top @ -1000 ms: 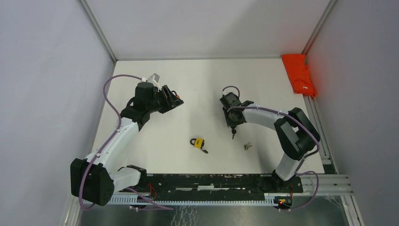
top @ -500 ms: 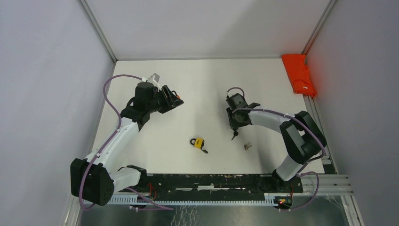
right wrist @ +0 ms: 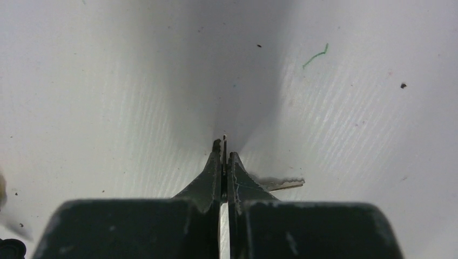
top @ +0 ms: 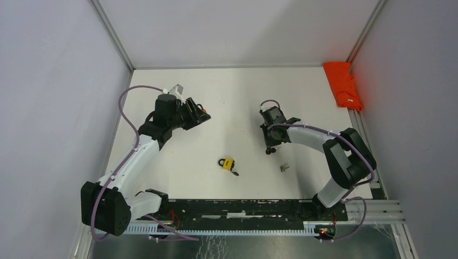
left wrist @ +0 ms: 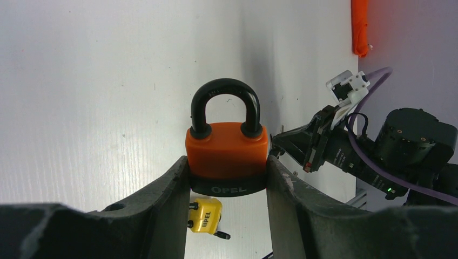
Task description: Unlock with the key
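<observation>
Orange padlock (left wrist: pixel 227 151): clamped by its two flanks, with the black shackle pointing up and back to the left. The black base band marked OPEL is turned toward the right arm's side, and no keyhole is seen.
Left gripper (left wrist: pixel 227 168): closed on the orange padlock, one finger pressed to each side of the body. It hangs over the left part of the counter (top: pixel 232 91) and is aimed to the right.
Right gripper (right wrist: pixel 224 150): its fingers are pressed together with no gap shown, the tips set down at the counter, right of centre.
Key (right wrist: pixel 281 184): a toothed silver blade is seen flat on the counter, jutting to the right from behind the right finger. Its long axis runs across the fingers, not along them. Whether it is pinched cannot be told.
Deciding relation: the orange padlock is found to the left of the right gripper and a little farther back, well apart from it. The shackle is pointed up and back to the left, so the base is turned toward the right arm's side.
Nearer arm: the key is reached by the right arm alone; the left is well apart from it.
Next move, as a judgement: a hold on the key is to be confirmed, then the blade and the padlock base are to be brought face to face.
Yellow padlock (top: pixel 228 163): laid on the counter between the arms, toward the near edge, and touched by neither.
Spare keys (top: pixel 283 167): laid just near and right of the right gripper.
</observation>
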### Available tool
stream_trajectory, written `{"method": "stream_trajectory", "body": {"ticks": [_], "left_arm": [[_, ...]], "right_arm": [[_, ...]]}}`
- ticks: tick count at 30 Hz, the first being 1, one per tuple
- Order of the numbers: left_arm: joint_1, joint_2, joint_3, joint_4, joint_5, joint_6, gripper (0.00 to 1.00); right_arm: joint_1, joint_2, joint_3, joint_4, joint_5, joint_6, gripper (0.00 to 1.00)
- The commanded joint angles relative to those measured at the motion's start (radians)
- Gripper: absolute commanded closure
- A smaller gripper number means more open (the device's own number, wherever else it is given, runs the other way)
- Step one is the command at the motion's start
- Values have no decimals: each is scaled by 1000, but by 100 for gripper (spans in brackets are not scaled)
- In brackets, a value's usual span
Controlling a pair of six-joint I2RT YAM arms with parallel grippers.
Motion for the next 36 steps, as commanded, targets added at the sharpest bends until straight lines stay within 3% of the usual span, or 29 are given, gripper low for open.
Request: {"method": "stream_trajectory", "body": {"ticks": [1,14,18,21,25,36], "left_arm": [[6,-23,24,54,12,46,98],[8,-24,33,36,-3,54,98],[8,-28,36,31,-11,59,98],[11,-28,36,28,-12,61,98],[14,-27,33,29,-11,63,98],[16,-29,24,36,-2,58,98]], "right_arm": [[24,-9,74,-1,-25,-53,100],[177,273,338,-126,76,-122,100],[188,324,354,-122,71,-120,94],[190,317,333,-105,73,-113,77],[190,278,283,-69,64,-101,68],[190,217,217,-61,41,-80,72]]}}
